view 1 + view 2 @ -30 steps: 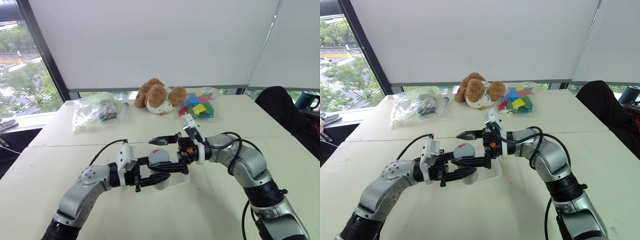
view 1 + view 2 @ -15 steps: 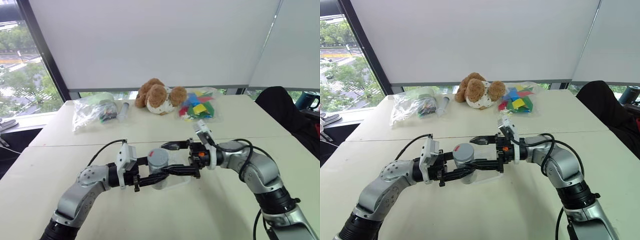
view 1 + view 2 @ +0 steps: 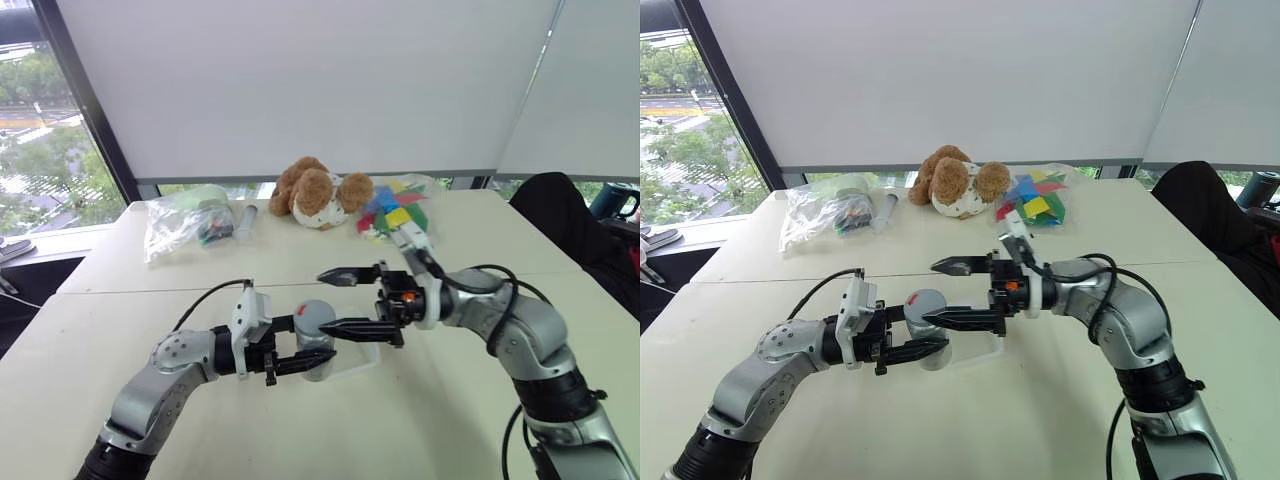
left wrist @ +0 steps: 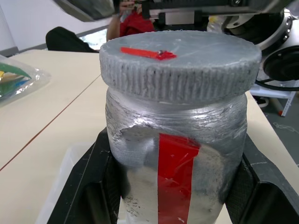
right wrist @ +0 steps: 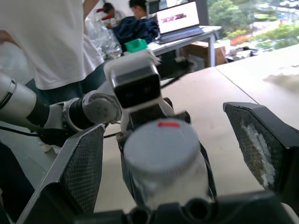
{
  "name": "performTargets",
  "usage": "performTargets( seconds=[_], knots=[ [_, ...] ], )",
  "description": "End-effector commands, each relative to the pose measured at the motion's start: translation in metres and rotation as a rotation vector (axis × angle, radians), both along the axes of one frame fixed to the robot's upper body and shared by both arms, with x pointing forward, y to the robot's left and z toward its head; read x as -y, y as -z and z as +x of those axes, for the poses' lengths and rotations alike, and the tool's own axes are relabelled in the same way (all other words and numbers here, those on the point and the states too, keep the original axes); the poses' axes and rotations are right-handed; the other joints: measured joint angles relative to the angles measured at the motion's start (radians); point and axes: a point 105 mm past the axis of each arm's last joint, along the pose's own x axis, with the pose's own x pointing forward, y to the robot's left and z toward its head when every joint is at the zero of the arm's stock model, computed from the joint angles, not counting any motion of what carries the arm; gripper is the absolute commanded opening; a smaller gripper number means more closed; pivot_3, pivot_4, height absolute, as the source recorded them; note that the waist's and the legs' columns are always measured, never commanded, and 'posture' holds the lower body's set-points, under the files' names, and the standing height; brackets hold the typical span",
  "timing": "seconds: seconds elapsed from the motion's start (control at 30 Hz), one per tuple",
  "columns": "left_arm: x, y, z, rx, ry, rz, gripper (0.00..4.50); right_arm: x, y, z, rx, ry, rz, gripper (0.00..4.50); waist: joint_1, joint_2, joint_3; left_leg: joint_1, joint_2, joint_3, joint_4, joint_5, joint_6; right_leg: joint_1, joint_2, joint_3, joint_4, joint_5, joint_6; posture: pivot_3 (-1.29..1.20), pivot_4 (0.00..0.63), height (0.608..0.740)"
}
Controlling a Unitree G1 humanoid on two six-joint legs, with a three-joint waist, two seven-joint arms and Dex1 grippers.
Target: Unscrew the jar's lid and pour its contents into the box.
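The silvery-grey jar point(image 3: 313, 330), with a red stripe point(image 4: 175, 163) down its label, stands upright in my left gripper point(image 3: 315, 352), which is shut on its body. Its ribbed grey lid point(image 4: 180, 60) sits on top and carries a small red mark. The jar hangs just over the clear box point(image 3: 358, 360) on the table. My right gripper point(image 3: 341, 300) is open and points at the jar from the right. The lid point(image 5: 163, 145) lies between its two fingers point(image 5: 80, 163), with a gap on each side. The contents are hidden inside the jar.
At the back of the table lie a brown teddy bear point(image 3: 318, 192), a clear bag of coloured pieces point(image 3: 398, 212), another clear bag point(image 3: 185, 222) and a clear tube point(image 3: 245, 222). A dark chair point(image 3: 560, 215) stands at the right. A person in a white shirt point(image 5: 51, 42) stands nearby.
My right gripper dipped and slid a little to the right, then rose again beside the lid, open throughout. The left gripper and the jar stayed put.
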Motion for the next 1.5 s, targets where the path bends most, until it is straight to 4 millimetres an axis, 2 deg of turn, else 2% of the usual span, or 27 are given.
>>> performTargets(
  seconds=[0.03, 0.4, 0.5, 0.57, 0.6, 0.77, 0.87, 0.97, 1.1, 1.17, 1.27, 1.33, 1.4, 1.43, 1.5],
  knots=[
    [0.002, -0.012, -0.004, 0.052, 0.02, -0.022, 2.11, -0.009, -0.004, -0.004, 0.039, -0.026, -0.011, 4.45, 0.004, 0.0, 0.0, 0.0, 0.0, 0.0, 0.0, 0.0, 0.0, 0.0, 0.0, 0.0, 0.0, 0.0, 0.0, 0.0, 0.15, 0.74],
    [0.003, -0.01, -0.007, 0.05, 0.021, -0.023, 2.11, -0.012, 0.003, -0.004, 0.026, -0.05, -0.024, 4.45, -0.001, 0.0, 0.0, 0.0, 0.0, 0.0, 0.0, 0.0, 0.0, 0.0, 0.0, 0.0, 0.0, 0.0, 0.0, 0.0, 0.15, 0.74],
    [0.003, -0.01, -0.006, 0.054, 0.014, -0.026, 2.11, -0.012, 0.004, -0.005, 0.02, -0.061, -0.019, 3.65, 0.0, 0.0, 0.0, 0.0, 0.0, 0.0, 0.0, 0.0, 0.0, 0.0, 0.0, 0.0, 0.0, 0.0, 0.0, 0.0, 0.15, 0.74],
    [0.004, -0.01, -0.006, 0.055, 0.014, -0.027, 2.11, -0.012, 0.004, -0.006, 0.018, -0.065, -0.01, 2.61, 0.0, 0.0, 0.0, 0.0, 0.0, 0.0, 0.0, 0.0, 0.0, 0.0, 0.0, 0.0, 0.0, 0.0, 0.0, 0.0, 0.15, 0.74],
    [0.004, -0.01, -0.007, 0.054, 0.015, -0.026, 2.11, -0.012, 0.002, -0.007, 0.013, -0.072, 0.004, 2.27, 0.0, 0.0, 0.0, 0.0, 0.0, 0.0, 0.0, 0.0, 0.0, 0.0, 0.0, 0.0, 0.0, 0.0, 0.0, 0.0, 0.15, 0.74],
    [0.003, -0.009, -0.008, 0.053, 0.014, -0.023, 2.11, -0.009, -0.007, -0.013, -0.046, -0.114, 0.062, 2.28, 0.0, 0.0, 0.0, 0.0, 0.0, 0.0, 0.0, 0.0, 0.0, 0.0, 0.0, 0.0, 0.0, 0.0, 0.0, 0.0, 0.15, 0.74],
    [0.001, -0.011, -0.008, 0.055, 0.013, -0.028, 2.11, 0.0, -0.032, -0.015, -0.185, -0.124, 0.252, 2.28, 0.0, 0.0, 0.0, 0.0, 0.0, 0.0, 0.0, 0.0, 0.0, 0.0, 0.0, 0.0, 0.0, 0.0, 0.0, 0.0, 0.15, 0.74],
    [-0.002, -0.014, -0.01, 0.054, 0.015, -0.037, 2.11, 0.014, -0.046, -0.015, -0.265, -0.1, 0.349, 2.28, 0.001, 0.001, 0.0, 0.0, 0.0, 0.0, 0.0, 0.0, 0.0, 0.0, 0.0, 0.0, 0.0, 0.0, 0.0, 0.0, 0.15, 0.74],
    [-0.008, -0.018, -0.008, 0.055, 0.005, -0.044, 2.11, 0.043, -0.044, -0.004, -0.257, 0.077, 0.391, 2.28, 0.006, 0.001, 0.0, 0.0, 0.0, -0.001, 0.0, 0.0, 0.0, 0.0, -0.001, 0.0, 0.0, 0.0, 0.0, 0.0, 0.15, 0.74],
    [-0.012, -0.022, -0.006, 0.052, -0.007, -0.055, 2.11, 0.06, -0.036, 0.004, -0.171, 0.215, 0.382, 2.28, 0.007, 0.001, 0.0, 0.0, 0.0, 0.0, 0.0, 0.0, 0.0, 0.001, -0.001, 0.0, -0.001, 0.0, 0.0, 0.0, 0.15, 0.74],
    [-0.02, -0.026, -0.003, 0.041, -0.033, -0.071, 2.11, 0.099, -0.016, 0.021, -0.023, 0.468, 0.362, 2.28, 0.005, 0.001, 0.0, 0.0, -0.001, 0.001, 0.0, 0.0, 0.0, 0.001, -0.001, 0.0, -0.001, 0.0, 0.0, 0.0, 0.15, 0.74],
    [-0.028, -0.03, 0.001, 0.026, -0.062, -0.086, 2.11, 0.138, 0.013, 0.029, 0.058, 0.645, 0.28, 2.28, 0.002, 0.001, 0.0, 0.0, -0.001, 0.002, 0.0, 0.0, 0.0, 0.001, -0.001, 0.0, -0.001, 0.0, 0.0, 0.0, 0.15, 0.74],
    [-0.038, -0.033, 0.006, -0.003, -0.093, -0.114, 2.11, 0.184, 0.057, 0.032, 0.136, 0.819, 0.133, 2.28, 0.005, 0.0, 0.0, 0.0, -0.001, 0.003, 0.0, 0.0, 0.0, 0.001, 0.0, 0.0, -0.001, 0.0, 0.0, 0.0, 0.15, 0.74],
    [-0.041, -0.034, 0.008, -0.015, -0.103, -0.125, 2.11, 0.197, 0.075, 0.031, 0.126, 0.861, 0.089, 2.28, 0.005, 0.0, 0.0, 0.001, -0.002, 0.005, 0.0, 0.0, 0.0, 0.003, 0.0, -0.001, -0.001, 0.0, 0.0, 0.0, 0.15, 0.74],
    [-0.045, -0.032, 0.012, -0.027, -0.117, -0.125, 2.11, 0.218, 0.092, 0.036, 0.11, 0.987, 0.134, 2.28, -0.003, 0.001, 0.0, 0.002, -0.001, 0.006, 0.001, 0.0, 0.0, 0.003, 0.0, 0.0, 0.0, 0.0, 0.0, 0.0, 0.15, 0.74]
  ],
)
